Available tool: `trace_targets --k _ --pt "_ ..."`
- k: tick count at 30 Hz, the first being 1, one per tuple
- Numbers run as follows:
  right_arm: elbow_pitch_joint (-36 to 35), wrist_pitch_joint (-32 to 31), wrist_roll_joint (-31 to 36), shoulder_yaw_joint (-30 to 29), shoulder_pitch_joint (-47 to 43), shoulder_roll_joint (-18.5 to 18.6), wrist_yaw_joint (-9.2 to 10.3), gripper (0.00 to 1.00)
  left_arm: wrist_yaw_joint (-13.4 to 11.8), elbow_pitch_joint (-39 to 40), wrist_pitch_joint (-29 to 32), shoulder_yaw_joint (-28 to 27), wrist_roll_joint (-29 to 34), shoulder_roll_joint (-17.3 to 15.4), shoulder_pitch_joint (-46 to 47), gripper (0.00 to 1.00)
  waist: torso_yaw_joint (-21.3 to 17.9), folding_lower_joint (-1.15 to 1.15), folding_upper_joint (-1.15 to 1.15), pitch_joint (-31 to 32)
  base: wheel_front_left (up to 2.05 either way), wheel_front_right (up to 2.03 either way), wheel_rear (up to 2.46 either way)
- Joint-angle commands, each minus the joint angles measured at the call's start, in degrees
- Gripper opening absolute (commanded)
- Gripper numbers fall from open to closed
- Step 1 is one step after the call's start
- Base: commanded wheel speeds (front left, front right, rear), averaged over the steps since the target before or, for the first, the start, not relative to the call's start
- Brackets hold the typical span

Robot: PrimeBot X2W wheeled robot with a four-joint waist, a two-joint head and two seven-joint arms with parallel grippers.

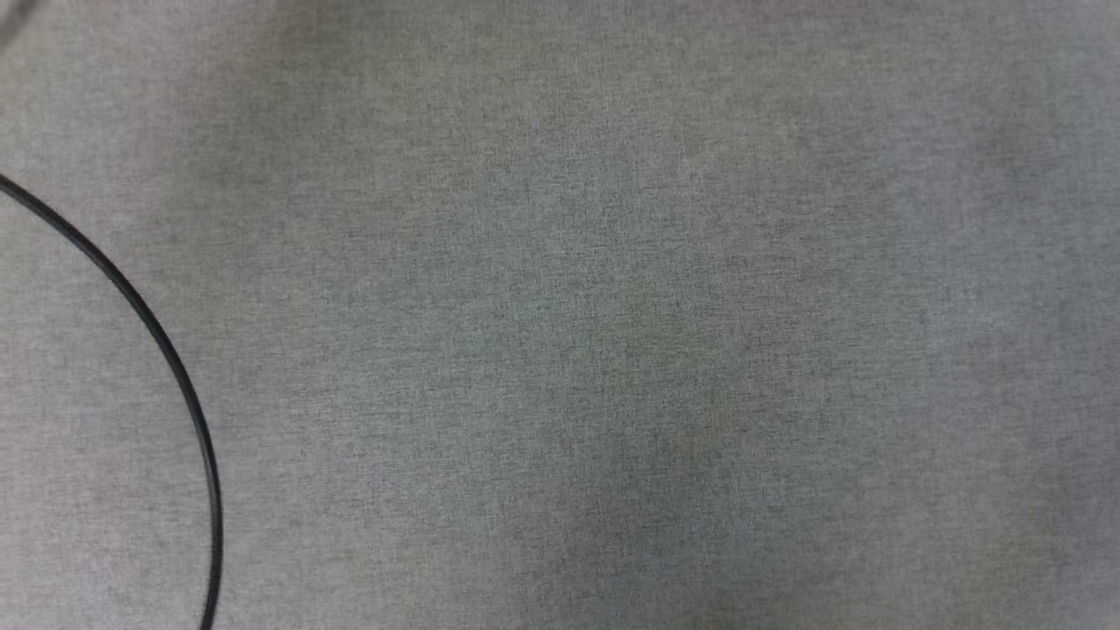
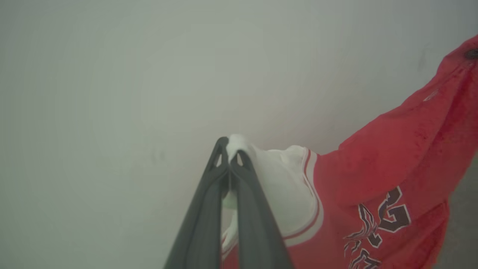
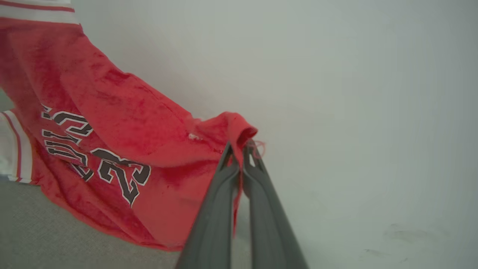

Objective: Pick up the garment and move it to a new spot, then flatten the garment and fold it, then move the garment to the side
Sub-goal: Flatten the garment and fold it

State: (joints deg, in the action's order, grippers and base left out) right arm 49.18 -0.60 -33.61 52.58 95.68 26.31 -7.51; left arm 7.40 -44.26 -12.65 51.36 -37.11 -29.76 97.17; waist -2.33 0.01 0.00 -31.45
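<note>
Left gripper: closest to my left wrist lens, the left gripper [image 2: 231, 149] rose from 6 o'clock, its two dark fingers pressed together.
Left grip: I saw it clamped on a bunch of the white sleeve [image 2: 283, 186], with cloth poking out just past the tips.
Garment from the left wrist: the garment [image 2: 392, 149] touched the fingers at the sleeve. Its red body spread from the tips toward 3 o'clock and climbed to the frame edge at 2 o'clock.
Trim: the trim [image 2: 312, 209], striped red and white, edged the sleeve at 4 o'clock of the tips.
Print: the print [image 2: 388, 216], black with white outlines, sat creased at 4 o'clock near the bottom edge; I could not read it there.
Right gripper: the right gripper [image 3: 242, 147] came up from 6 o'clock of my right wrist lens, jaws closed on a fold of the red edge at their tips.
Garment from the right wrist: the red cloth ran from those tips toward 9 and 10 o'clock, with "23" readable at 8 o'clock. I could not tell whether its lower edge at 7 o'clock touched the grey weave beneath.
Head camera: I looked down on a grey cloth surface [image 1: 560, 315], where a black cable [image 1: 166, 350] curved from 9 o'clock to 7 o'clock.
</note>
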Motion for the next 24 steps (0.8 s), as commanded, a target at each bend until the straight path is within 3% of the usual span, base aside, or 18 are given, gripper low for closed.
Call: trace_targets --k 1,8,13,18,24 --pt "0.4 0.7 -1.1 0.5 -1.7 -0.5 0.04 0.00 0.0 0.1 -0.5 0.5 -0.4 -0.2 -2.0 0.00 0.0 -0.01 0.00 0.4 0.00 0.00 0.00" --pt "-0.1 3.9 -6.3 5.0 -11.3 -0.4 0.04 0.00 0.0 1.7 -2.2 1.4 -4.1 -2.0 -15.0 0.00 0.5 -0.01 0.00 3.1 0.00 0.00 0.00" --pt "-1.7 6.3 -10.1 8.6 -19.2 1.7 0.04 0.00 -1.7 6.2 -2.5 2.0 -4.7 -4.0 -26.4 0.00 1.2 -0.01 0.00 6.6 0.00 0.00 0.00" --pt "-4.3 8.2 -14.1 12.1 -27.8 4.0 0.04 0.00 -5.5 13.9 -2.6 2.0 -6.4 -7.3 -39.9 0.00 1.3 -0.01 0.00 11.3 0.00 0.00 0.00" --pt "-7.8 9.5 -18.9 14.6 -37.6 7.7 0.04 0.00 -11.9 25.3 -2.6 2.6 -10.2 -11.5 -56.8 0.00 1.1 -0.01 0.00 16.8 0.00 0.00 0.00"
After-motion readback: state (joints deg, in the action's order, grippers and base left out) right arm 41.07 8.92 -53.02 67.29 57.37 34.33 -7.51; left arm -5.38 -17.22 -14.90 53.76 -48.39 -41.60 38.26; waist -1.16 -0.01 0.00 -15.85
